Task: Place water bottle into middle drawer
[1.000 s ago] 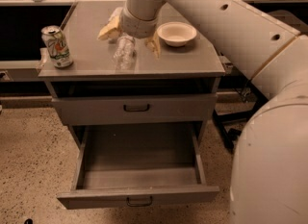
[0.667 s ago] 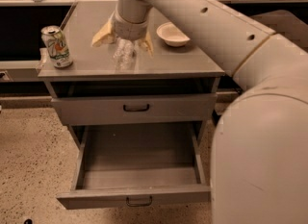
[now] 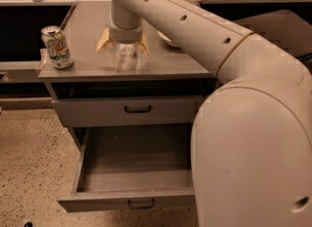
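Tool (image 3: 123, 45) on a pale robot arm is pointing down at a tilt over the table (image 3: 87, 26). Its two yellowish fingers (image 3: 103, 43) are spreading wide on either side of the water bottle (image 3: 126, 59), which is resting on the table directly beneath it. The fingers are straddling rather than squeezing, probably lining up a grasp. Below the tool and nearer the viewer, the middle drawer (image 3: 127, 199) is sitting pulled out, ready to receive the bottle. A soda can (image 3: 57, 47) is standing well apart, at the view's left.
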Robot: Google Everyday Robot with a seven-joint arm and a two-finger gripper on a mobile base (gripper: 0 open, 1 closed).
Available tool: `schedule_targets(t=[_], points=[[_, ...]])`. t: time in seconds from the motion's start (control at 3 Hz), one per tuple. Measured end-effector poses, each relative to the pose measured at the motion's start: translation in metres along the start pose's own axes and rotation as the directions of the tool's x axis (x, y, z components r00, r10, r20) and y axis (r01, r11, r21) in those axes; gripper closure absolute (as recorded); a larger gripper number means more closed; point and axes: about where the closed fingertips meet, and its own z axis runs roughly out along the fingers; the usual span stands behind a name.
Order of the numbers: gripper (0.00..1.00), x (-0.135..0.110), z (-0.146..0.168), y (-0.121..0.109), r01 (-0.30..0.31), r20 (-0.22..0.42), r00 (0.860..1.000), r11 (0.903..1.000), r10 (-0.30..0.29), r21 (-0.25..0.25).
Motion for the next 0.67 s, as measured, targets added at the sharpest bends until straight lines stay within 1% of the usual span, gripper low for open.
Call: schedule_targets(t=[0.33, 0.67], points=[[0.39, 0.000, 0.004, -0.004, -0.105, -0.040, 0.994, 0.9931, 0.103, -0.052], [0.70, -0.016, -0.001, 0.000, -0.284, -0.045, 0.959, 0.9514, 0.281, -0.118]])
